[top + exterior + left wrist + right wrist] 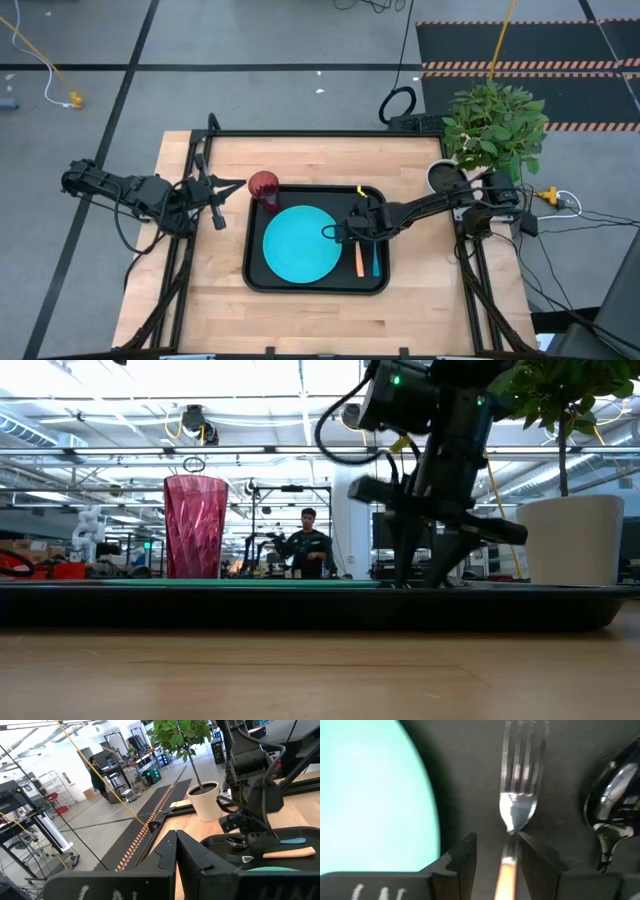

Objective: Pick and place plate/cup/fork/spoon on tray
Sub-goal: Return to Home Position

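The black tray (256, 275) lies mid-table. On it rest the turquoise plate (301, 243), the dark red cup (264, 187) upright at its far left corner, and, side by side at its right, the orange-handled fork (359, 260) and the blue-handled spoon (376, 264). My right gripper (497, 840) is open and low over the tray. Its fingers stand on either side of the fork's neck (511, 827), just behind the tines. The fork lies flat on the tray floor. My left gripper (215, 192) is shut and empty, left of the tray near the cup. My right gripper has let go of the fork and is drawing away from it, a finger on each side of the neck where the metal meets the handle (508, 851). One finger (532, 855) stands close against the neck; whether it touches, I cannot tell. The fork lies on the tray.
A white pot (445, 176) with a green plant (495, 125) stands at the table's far right corner, beside the right arm's base. In the low view a person (308, 545) stands far off in the room. Bare wood shows in front of and beside the tray.
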Robot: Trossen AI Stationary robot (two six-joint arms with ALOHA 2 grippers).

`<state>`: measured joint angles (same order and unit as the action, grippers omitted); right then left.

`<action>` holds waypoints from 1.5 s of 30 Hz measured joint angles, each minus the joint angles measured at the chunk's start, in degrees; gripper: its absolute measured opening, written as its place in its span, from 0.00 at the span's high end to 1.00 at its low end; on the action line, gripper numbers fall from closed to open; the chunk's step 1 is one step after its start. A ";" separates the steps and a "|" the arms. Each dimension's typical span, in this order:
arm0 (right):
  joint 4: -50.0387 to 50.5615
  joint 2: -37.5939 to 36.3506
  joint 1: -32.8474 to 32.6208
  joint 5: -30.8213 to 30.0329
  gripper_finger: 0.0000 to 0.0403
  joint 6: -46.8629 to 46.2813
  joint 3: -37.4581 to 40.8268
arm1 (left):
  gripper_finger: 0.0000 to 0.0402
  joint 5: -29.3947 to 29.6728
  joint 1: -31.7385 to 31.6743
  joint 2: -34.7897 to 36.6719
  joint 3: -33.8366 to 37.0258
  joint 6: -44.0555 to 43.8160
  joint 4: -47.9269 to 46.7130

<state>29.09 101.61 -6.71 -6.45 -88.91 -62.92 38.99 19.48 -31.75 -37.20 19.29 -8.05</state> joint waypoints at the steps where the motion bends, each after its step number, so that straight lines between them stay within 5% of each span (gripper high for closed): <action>1: -0.16 -0.64 -0.13 -0.10 0.67 0.10 -0.01 | 0.98 0.00 0.01 0.02 0.01 0.00 0.00; 11: 2.56 -8.32 -3.40 -4.57 0.67 7.15 -0.04 | 0.98 0.04 -0.02 0.00 -0.01 0.31 0.13; 16: 2.83 -12.52 -6.16 -8.87 0.67 23.18 -0.09 | 0.98 0.01 -0.02 0.01 0.02 -0.43 1.34; 23: 3.37 -14.58 -8.97 -7.01 0.67 43.63 -0.09 | 0.98 -0.07 0.00 0.00 0.01 -8.18 0.66; 29: 8.68 -14.92 -8.81 -9.88 0.70 54.80 -0.11 | 0.98 -0.10 1.26 0.35 0.02 -19.88 -10.71; 34: 9.89 -17.06 -12.01 -17.61 0.70 58.25 2.23 | 0.98 -0.40 4.32 2.40 0.04 -28.79 -15.47; 41: -2.74 -28.30 -16.94 -17.63 0.70 55.11 16.80 | 0.98 0.93 11.09 3.31 0.11 -31.83 -17.82; 45: -9.91 -37.35 -19.26 -17.73 0.70 52.45 24.02 | 0.98 7.10 14.86 3.36 2.70 -31.94 -14.92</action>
<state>19.18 64.26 -25.97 -24.18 -36.45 -38.90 46.09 34.34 -28.38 -34.50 -12.65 -22.96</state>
